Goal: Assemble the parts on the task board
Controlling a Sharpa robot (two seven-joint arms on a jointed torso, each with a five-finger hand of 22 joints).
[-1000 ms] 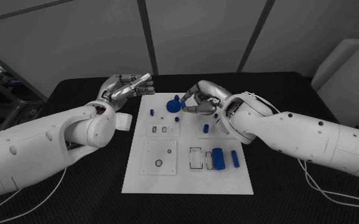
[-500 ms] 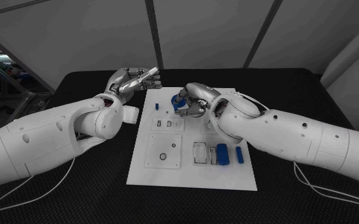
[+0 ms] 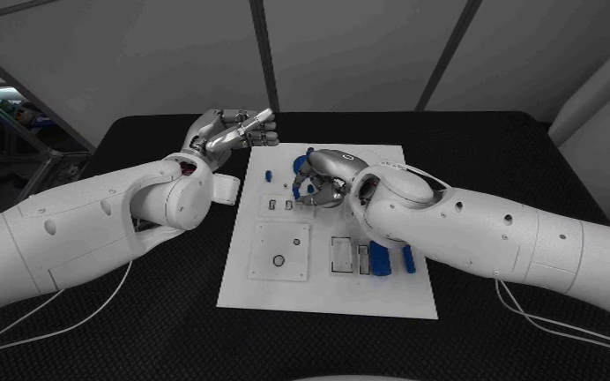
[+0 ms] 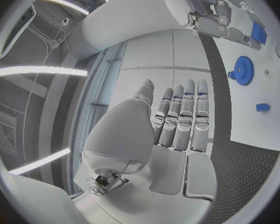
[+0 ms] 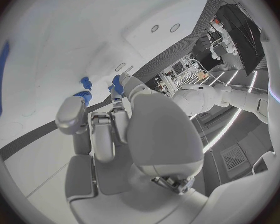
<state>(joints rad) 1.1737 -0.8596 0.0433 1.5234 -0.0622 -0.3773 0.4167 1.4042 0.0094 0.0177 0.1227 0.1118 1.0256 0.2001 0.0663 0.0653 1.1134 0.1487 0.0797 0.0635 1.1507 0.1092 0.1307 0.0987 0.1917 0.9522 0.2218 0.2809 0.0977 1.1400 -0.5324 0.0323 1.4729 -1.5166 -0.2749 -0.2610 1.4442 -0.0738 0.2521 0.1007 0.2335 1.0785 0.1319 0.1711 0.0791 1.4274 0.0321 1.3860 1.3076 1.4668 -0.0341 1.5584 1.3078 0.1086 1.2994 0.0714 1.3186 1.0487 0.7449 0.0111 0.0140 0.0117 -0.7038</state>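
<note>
**Right hand at the gear, far end of the board**

The right hand [image 3: 325,183] is curled over the far half of the board [image 3: 328,297], its fingers closed around a small blue block beside the blue gear [image 3: 302,189], which sits low against the board surface near the far left corner. In the right wrist view the fingertips [image 5: 117,84] pinch a blue piece, so this hand is judged to be holding the block, not the gear; whether the gear has seated on its post cannot be told. A small blue peg [image 3: 268,175] stands just beside it, toward the left edge. Near the right edge, about midway along the board, lie a thick blue bar [image 3: 383,258] and a thinner one [image 3: 407,258], side by side next to rectangular slots [image 3: 339,255].

The left hand [image 3: 233,132] is raised off the board beyond its far left corner; in the left wrist view its fingers [image 4: 180,119] lie straight and close together, holding nothing. That view also shows the gear [image 4: 242,70] toothed around the rim, with the right hand above it.

Handling, as judged: the gear looks like a light, rigid plastic part, smooth enough to slip in metal fingertips. Its teeth offer purchase, so a hold across the rim from opposite sides is the likely best grip, leaving the centre bore free. Kept level, it should drop on without jamming. The bars appear equally stiff and are best taken across their long sides.
</note>
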